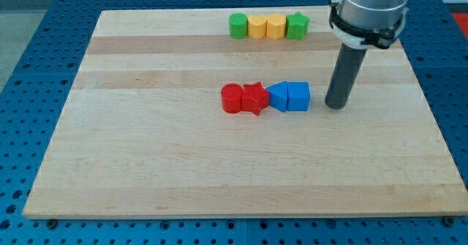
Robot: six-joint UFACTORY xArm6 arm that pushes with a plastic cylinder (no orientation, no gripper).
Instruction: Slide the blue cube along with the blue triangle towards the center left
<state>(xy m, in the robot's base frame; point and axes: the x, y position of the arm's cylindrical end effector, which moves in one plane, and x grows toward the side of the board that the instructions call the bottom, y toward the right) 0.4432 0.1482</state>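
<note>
The blue cube sits near the board's middle, touching the blue triangle on its left. A red star touches the triangle's left side, and a red cylinder touches the star. These make one row. My tip rests on the board just to the right of the blue cube, a small gap apart from it.
A row of blocks lies near the view's top edge of the wooden board: a green cylinder, a yellow block, another yellow block and a green star. The board sits on a blue perforated table.
</note>
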